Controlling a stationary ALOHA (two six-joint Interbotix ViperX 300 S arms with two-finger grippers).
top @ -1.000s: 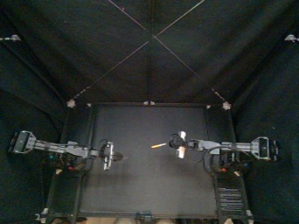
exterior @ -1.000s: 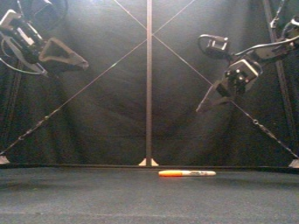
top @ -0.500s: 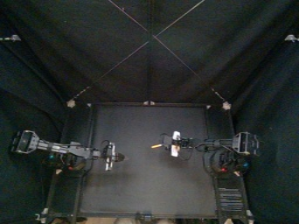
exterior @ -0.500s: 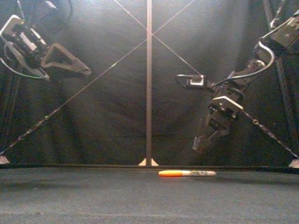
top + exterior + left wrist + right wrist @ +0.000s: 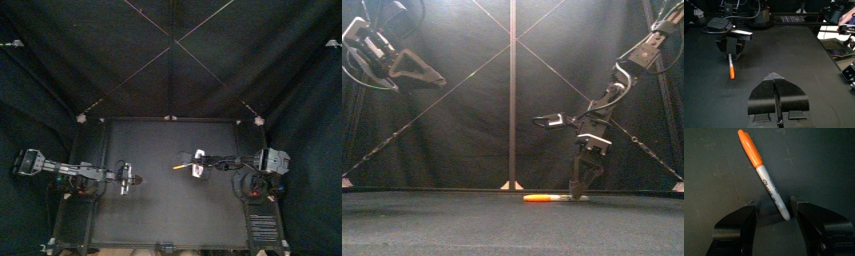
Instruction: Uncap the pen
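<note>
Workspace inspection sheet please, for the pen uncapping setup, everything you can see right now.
surface: black table, bare apart from the pen.
job's things: one pen lying flat near the table's middle, orange cap on, pale barrel.
clutter: nothing seen.
grippers: right gripper low over the pen, jaws open either side of the barrel, not closed on it; left gripper held high at the left, jaws shut, holding nothing.
cables: nothing seen loose on the table.
surroundings: black curtains behind and at the sides.
</note>
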